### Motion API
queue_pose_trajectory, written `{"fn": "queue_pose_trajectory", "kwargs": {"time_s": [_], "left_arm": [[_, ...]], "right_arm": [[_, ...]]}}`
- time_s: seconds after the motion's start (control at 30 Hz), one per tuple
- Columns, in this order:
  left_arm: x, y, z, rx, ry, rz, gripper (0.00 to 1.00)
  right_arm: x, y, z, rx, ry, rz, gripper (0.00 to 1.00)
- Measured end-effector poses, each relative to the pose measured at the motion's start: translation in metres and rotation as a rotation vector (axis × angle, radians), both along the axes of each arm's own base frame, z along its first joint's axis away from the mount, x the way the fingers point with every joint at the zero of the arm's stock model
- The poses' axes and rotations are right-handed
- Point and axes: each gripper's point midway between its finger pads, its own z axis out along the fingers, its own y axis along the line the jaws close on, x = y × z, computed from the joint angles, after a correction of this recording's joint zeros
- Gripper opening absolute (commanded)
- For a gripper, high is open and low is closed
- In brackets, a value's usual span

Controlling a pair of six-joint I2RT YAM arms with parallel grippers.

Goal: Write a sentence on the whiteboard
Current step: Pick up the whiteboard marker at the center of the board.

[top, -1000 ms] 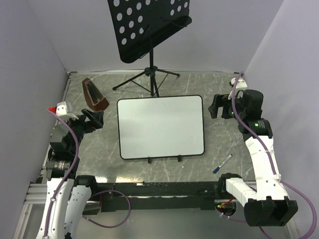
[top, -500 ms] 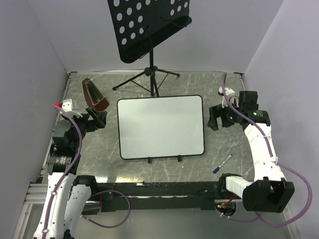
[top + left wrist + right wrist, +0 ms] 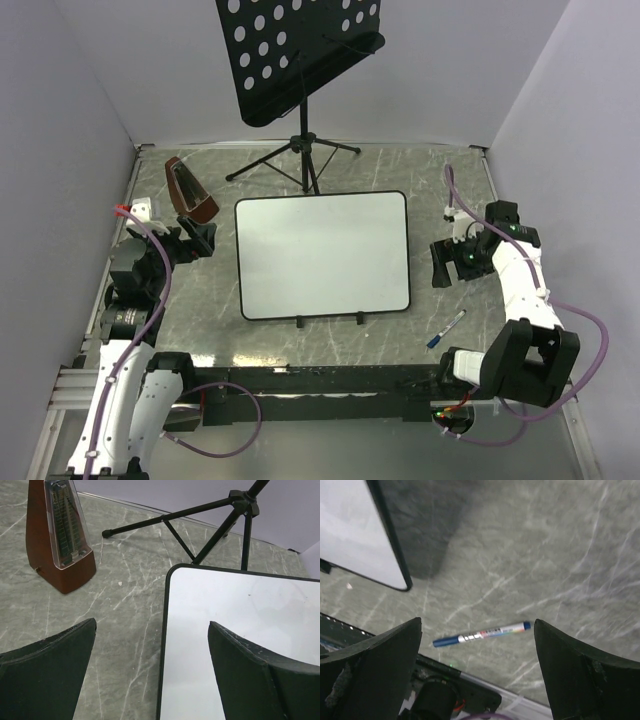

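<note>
The whiteboard [image 3: 322, 255] lies flat mid-table, white with a thin black rim and two black clips on its near edge. Its surface is blank; no sentence shows on it. A blue-capped marker [image 3: 446, 328] lies on the table right of the board's near corner. My right gripper [image 3: 445, 265] hangs open above it; in the right wrist view the marker [image 3: 481, 633] lies between and below the open gripper [image 3: 477, 622], untouched. My left gripper [image 3: 200, 240] stands open at the board's left edge; in its wrist view the gripper [image 3: 151, 625] straddles the rim of the whiteboard [image 3: 240, 620].
A black perforated music stand [image 3: 300, 55] rises at the back, its tripod legs [image 3: 200, 530] spread just behind the board. A brown metronome [image 3: 190, 190] stands at the back left. The table's near rail [image 3: 470, 695] runs just below the marker.
My right gripper has come nearer along the right side and tipped down over the marker. The left gripper has edged slightly toward the board's left edge. Both stayed open.
</note>
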Motion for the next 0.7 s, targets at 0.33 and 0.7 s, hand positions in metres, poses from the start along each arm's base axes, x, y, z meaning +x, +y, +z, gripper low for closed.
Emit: {"fn": "queue_pose_trajectory", "kwargs": {"time_s": [0.33, 0.7], "left_arm": [[0.002, 0.000, 0.001, 0.001, -0.004, 0.002, 0.97], [0.004, 0.001, -0.001, 0.002, 0.002, 0.007, 0.97]], "right_arm": [[-0.011, -0.015, -0.018, -0.024, 0.086, -0.009, 1.00], [-0.024, -0.028, -0.052, -0.077, 0.212, -0.014, 0.97]]}}
